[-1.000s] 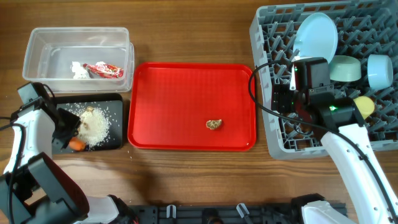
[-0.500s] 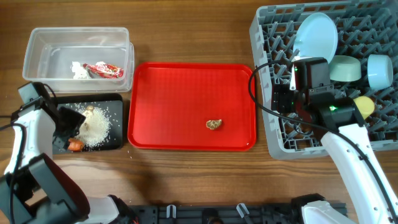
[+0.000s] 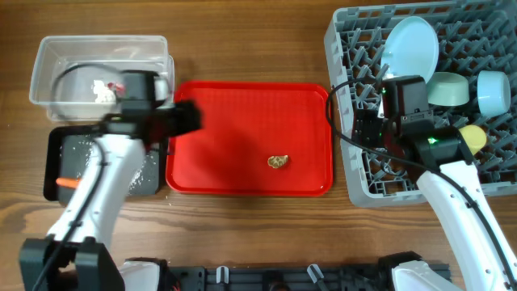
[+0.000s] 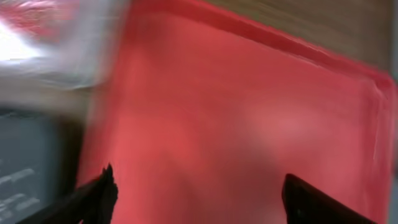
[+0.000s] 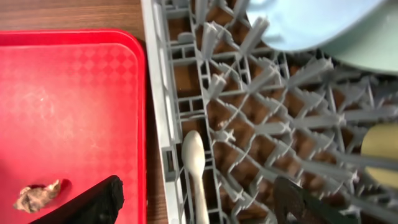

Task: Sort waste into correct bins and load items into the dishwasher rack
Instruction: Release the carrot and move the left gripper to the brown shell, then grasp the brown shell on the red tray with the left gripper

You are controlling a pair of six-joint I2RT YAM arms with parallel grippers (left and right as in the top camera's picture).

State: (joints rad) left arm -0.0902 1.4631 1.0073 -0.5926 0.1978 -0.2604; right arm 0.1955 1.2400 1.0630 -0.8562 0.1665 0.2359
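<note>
My left gripper (image 3: 189,118) is open and empty over the left edge of the red tray (image 3: 242,174); its view is blurred (image 4: 199,196). A small brownish lump (image 3: 278,162) lies on the tray and shows in the right wrist view (image 5: 37,196). The clear tub (image 3: 48,61) holds the tissue (image 3: 101,89) and a partly hidden red wrapper (image 3: 119,84). The black tray (image 3: 58,158) holds the carrot (image 3: 69,183) and rice. My right gripper (image 5: 199,202) is open over the white spoon (image 5: 194,158) in the rack (image 3: 355,182), beside the plate (image 3: 410,47), green bowl (image 3: 448,89), blue bowl (image 3: 493,90) and yellow cup (image 3: 474,137).
The clear tub and black tray stand close against the red tray's left side. The rack's left wall (image 5: 163,124) runs beside the red tray's right rim (image 5: 140,112). Bare wooden table lies along the front.
My left arm has swung from the black tray rightward to the red tray's left edge. The carrot still lies partly hidden on the black tray. The right arm has not moved.
</note>
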